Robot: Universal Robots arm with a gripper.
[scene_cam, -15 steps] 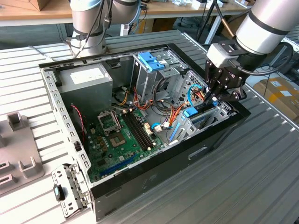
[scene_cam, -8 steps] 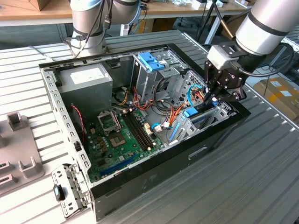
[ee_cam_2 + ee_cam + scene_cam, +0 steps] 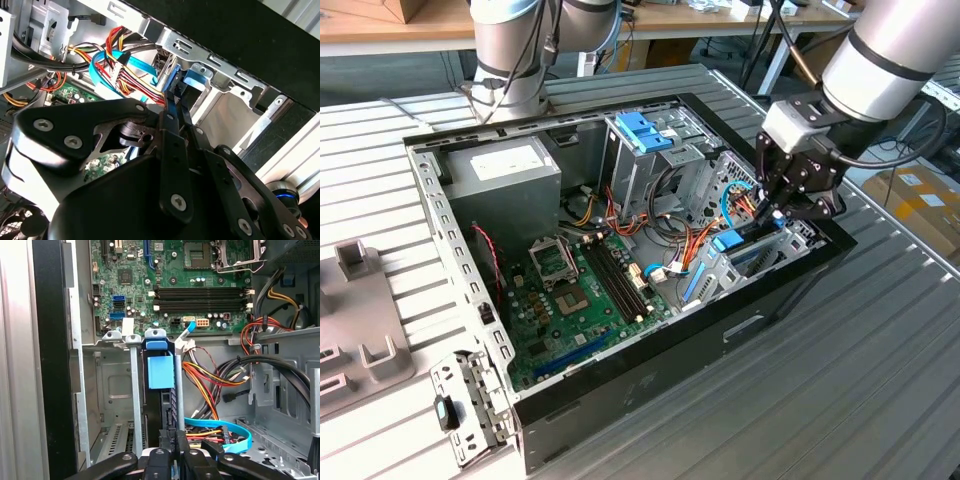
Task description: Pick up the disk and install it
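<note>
No text, label, number or sign can be read on anything in these views.

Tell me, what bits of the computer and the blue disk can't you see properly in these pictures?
- The disk: in the first wrist view its lower end is hidden behind the gripper; how deep it sits in the bay cannot be told.
- In the second wrist view, the gripper's black body covers most of the motherboard.
- In the exterior view, the arm is cut off by the top edge.
</note>
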